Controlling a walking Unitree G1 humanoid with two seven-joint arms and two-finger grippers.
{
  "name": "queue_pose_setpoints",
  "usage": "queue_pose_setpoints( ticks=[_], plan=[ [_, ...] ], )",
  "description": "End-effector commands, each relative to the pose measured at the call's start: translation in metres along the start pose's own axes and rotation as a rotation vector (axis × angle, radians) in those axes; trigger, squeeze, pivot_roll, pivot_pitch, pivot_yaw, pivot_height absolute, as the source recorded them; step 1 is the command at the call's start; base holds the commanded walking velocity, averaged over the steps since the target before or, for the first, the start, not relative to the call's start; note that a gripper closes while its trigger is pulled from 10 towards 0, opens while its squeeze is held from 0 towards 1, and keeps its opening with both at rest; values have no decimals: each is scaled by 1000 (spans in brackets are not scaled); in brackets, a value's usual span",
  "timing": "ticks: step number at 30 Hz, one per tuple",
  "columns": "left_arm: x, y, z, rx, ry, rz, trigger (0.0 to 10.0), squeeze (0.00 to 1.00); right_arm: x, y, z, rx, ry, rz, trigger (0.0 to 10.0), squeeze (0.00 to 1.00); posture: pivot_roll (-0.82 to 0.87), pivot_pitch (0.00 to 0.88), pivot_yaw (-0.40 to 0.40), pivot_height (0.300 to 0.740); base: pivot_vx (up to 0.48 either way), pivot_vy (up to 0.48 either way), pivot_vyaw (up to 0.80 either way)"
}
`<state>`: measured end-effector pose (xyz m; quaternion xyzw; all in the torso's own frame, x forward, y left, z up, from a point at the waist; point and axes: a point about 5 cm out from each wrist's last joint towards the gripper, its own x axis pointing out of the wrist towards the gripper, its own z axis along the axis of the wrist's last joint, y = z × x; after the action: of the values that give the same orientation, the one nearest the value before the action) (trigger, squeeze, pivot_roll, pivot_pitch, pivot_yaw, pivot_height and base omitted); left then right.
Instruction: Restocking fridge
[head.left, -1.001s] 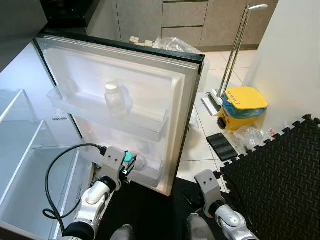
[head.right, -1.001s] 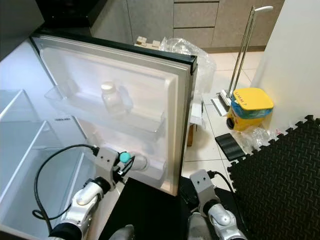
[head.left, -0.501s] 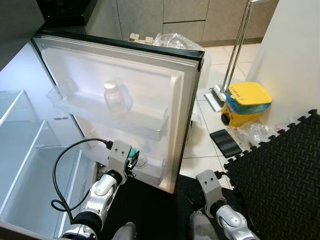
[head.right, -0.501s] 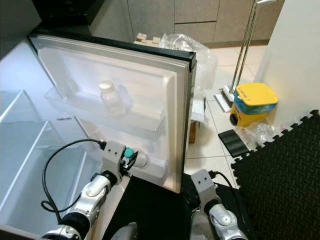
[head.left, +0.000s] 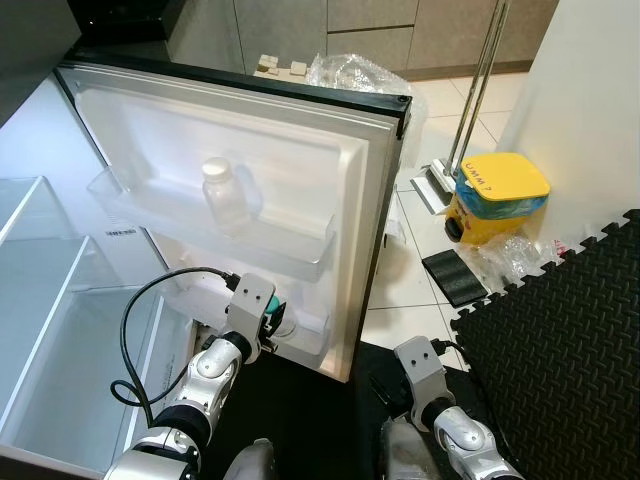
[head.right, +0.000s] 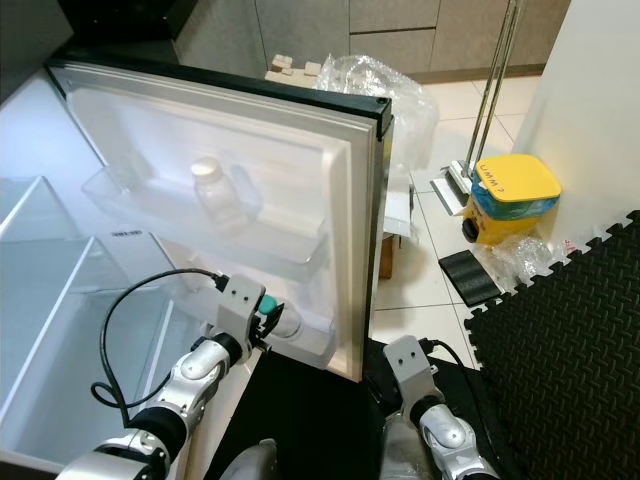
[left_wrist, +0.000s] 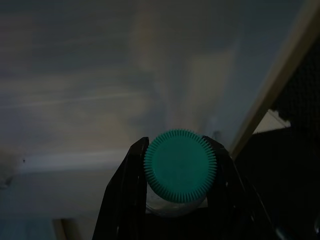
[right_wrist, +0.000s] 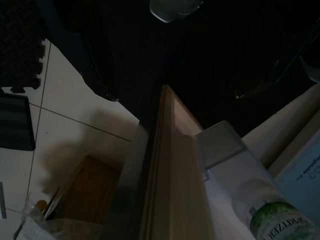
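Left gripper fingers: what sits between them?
In the left wrist view, a green-capped bottle sits between the left gripper's fingers.

— What holds things here?
— The open fridge door (head.left: 300, 160): its upper door shelf (head.left: 215, 232) carries one clear bottle with a white cap (head.left: 224, 196), standing upright.
— And lower down?
— The lower door shelf (head.left: 308, 338) has a green-capped bottle (head.left: 281, 318) at it.

Ribbed green plastic cap (left_wrist: 180, 165) — clear glossy door shelf (head.left: 220, 225).
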<state>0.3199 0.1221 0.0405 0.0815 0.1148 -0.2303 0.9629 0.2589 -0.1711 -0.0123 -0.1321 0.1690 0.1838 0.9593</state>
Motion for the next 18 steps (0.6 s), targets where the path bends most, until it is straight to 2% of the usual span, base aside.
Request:
queue_pose_setpoints(
  ticks=[1, 7, 10, 18],
  plan=[
    [-1, -3, -10, -11, 58, -1, 10000, 0, -1, 1, -3, 5, 10, 0, 10000, 0, -79, 206, 84, 646, 0, 0, 0],
    [1, 4, -8, -4, 97, 38, 10000, 0, -2, 1, -3, 9, 12, -6, 10000, 0, -83, 211, 91, 646, 0, 0, 0],
    [3, 13, -6, 14, 135, 71, 10000, 0, -3, 0, -5, 12, 14, -13, 10000, 0, -87, 213, 92, 646, 0, 0, 0],
    [6, 29, 6, 70, 141, 152, 10000, 0, -5, -2, -6, 14, 14, -20, 10000, 0, -94, 225, 96, 646, 0, 0, 0]
  ],
)
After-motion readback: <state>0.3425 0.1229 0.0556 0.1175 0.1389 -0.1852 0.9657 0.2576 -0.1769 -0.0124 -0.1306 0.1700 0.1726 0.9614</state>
